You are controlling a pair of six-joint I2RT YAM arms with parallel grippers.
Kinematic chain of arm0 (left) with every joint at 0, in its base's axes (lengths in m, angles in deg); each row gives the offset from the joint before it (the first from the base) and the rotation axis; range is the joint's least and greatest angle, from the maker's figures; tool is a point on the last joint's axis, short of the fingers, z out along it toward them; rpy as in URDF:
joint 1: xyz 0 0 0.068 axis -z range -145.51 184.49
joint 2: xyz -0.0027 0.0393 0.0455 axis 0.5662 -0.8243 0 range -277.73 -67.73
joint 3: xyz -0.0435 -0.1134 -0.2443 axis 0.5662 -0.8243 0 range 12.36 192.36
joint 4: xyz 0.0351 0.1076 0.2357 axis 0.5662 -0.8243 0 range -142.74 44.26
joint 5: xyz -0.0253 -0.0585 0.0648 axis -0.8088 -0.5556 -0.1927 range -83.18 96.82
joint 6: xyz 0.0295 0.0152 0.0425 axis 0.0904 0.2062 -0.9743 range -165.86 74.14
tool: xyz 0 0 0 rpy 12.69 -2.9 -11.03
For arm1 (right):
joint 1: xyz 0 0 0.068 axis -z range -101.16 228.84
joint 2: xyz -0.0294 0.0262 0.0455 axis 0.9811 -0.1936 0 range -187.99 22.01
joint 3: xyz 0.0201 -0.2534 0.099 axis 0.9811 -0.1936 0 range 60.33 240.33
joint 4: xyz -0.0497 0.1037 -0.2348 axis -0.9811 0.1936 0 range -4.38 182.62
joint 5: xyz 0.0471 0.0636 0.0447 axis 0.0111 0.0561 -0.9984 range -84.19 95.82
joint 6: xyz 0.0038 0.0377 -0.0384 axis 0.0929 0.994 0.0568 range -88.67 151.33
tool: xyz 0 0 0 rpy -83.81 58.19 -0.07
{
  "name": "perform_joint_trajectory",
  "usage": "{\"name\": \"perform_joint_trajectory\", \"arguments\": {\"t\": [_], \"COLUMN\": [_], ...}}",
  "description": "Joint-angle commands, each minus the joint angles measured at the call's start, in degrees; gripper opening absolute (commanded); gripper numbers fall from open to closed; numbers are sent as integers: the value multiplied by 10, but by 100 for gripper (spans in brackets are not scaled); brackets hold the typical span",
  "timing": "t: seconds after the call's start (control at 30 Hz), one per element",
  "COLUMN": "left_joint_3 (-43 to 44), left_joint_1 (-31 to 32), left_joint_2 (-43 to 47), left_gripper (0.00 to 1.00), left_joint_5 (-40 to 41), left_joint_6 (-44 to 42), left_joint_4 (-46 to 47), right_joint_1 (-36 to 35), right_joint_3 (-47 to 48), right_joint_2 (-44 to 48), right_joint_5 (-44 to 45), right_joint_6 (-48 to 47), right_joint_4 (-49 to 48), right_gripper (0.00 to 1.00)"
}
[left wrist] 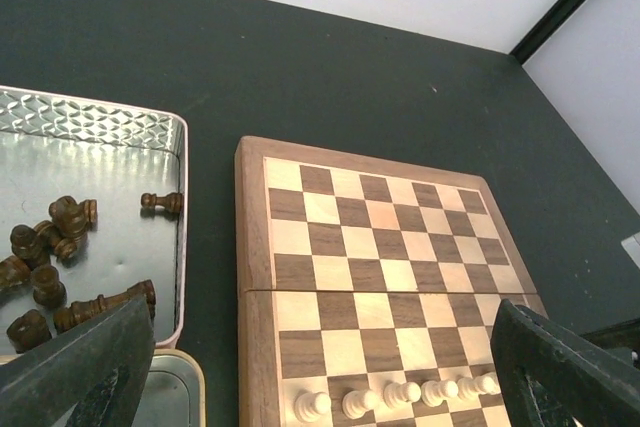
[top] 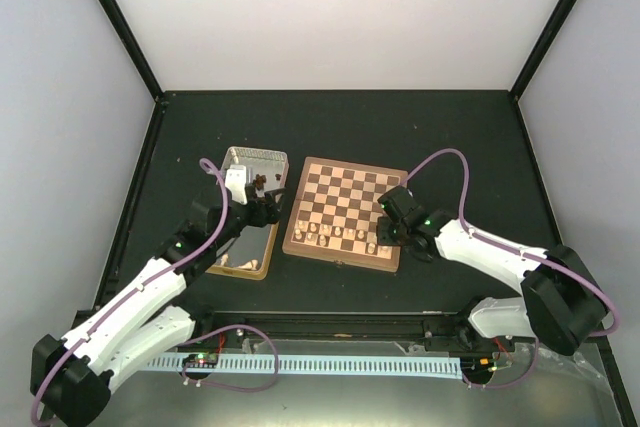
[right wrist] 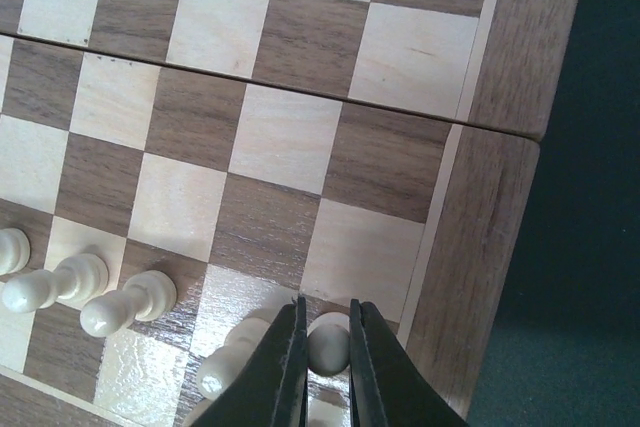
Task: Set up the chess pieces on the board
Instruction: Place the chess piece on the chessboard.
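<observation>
Though unseen overhead, right pincer (right wrist: 327, 305) grips cream piece (right wrist: 328, 343).

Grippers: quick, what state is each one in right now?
Left gripper: open, holding nothing.
Right gripper: closed on a cream piece.

Left gripper (left wrist: 320, 312) spread wide, right gripper (right wrist: 328, 303) pinching pale piece (right wrist: 328, 343)
</observation>
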Motion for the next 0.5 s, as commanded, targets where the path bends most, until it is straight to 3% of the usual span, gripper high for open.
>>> {"name": "perform_joint_trajectory", "arguments": {"t": [0.0, 0.23, 0.47], "left_joint_3": [24, 25, 35], "left_joint_1": [-7, -14, -20], "left_joint_2": [-3, -11, -27], "left_gripper": [94, 94, 94], "left_joint_5": [17, 18, 13], "left_joint_6": [15, 24, 33], "left_joint_4": [-26, -42, -60], "right_joint_1": [-2, -2, -2], "right_joint_3": [11, 23, 24], "right_joint_2": [1, 26, 15], "right_joint_5": [2, -6, -20], "right_joint_6": [7, -2, -2], "right_joint_4": [42, 63, 52], "right_gripper": [13, 15, 30]}}
